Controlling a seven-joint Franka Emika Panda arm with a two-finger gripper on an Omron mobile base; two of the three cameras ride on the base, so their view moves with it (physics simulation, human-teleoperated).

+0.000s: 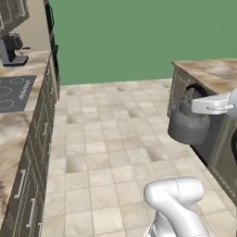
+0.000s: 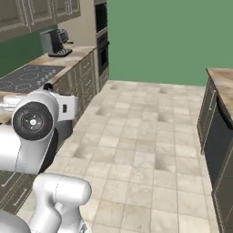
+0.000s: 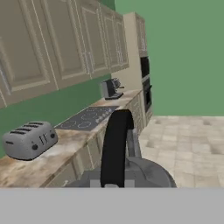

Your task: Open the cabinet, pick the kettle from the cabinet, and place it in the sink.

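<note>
Dark grey and squat, the kettle [image 1: 187,124] hangs above the floor [image 1: 115,152], its black arched handle [image 3: 114,146] clamped in the fingers.

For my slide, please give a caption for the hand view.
Claw shut on the kettle's black arched handle, with toaster, cooktop and coffee machine along the counter beyond.

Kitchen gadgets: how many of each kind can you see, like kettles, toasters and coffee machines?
Kettle: 1, hanging from the gripper
Toaster: 1
Coffee machine: 1
Stovetop: 1
Wall oven: 1
Total: 5
</note>
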